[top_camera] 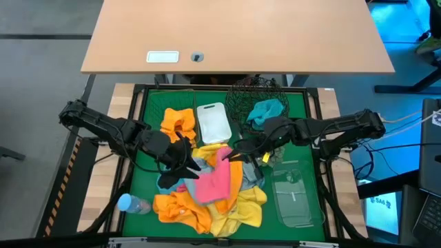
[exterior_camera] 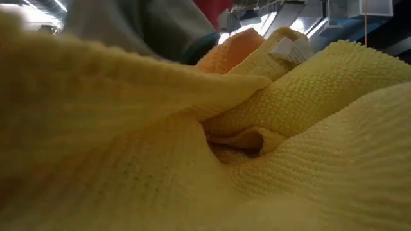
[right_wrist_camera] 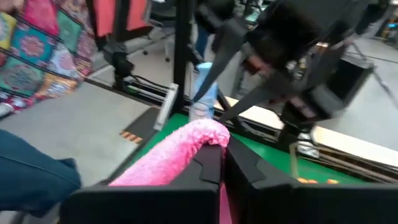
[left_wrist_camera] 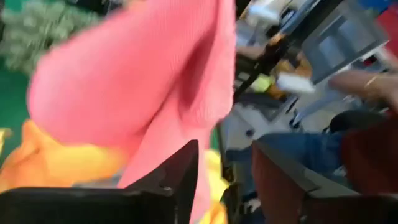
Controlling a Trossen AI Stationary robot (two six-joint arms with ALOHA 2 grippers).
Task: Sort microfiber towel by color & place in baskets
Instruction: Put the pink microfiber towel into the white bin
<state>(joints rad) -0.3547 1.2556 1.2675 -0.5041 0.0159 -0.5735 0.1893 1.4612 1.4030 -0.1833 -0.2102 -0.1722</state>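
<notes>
Right gripper (right_wrist_camera: 224,163) clamped on the pink towel (top_camera: 215,180) beside the white tub (top_camera: 213,122); left gripper (top_camera: 187,160) released; no legible writing.

Low view: yellow towel (exterior_camera: 270,147) fills the lens; bench and both arms hidden behind it. Left wrist view: pink towel (left_wrist_camera: 137,87) motion-blurred, cut off at the frame edge. High view: square wire basket under orange towel (top_camera: 178,122), mostly hidden. Fingertips too small to resolve there.
</notes>
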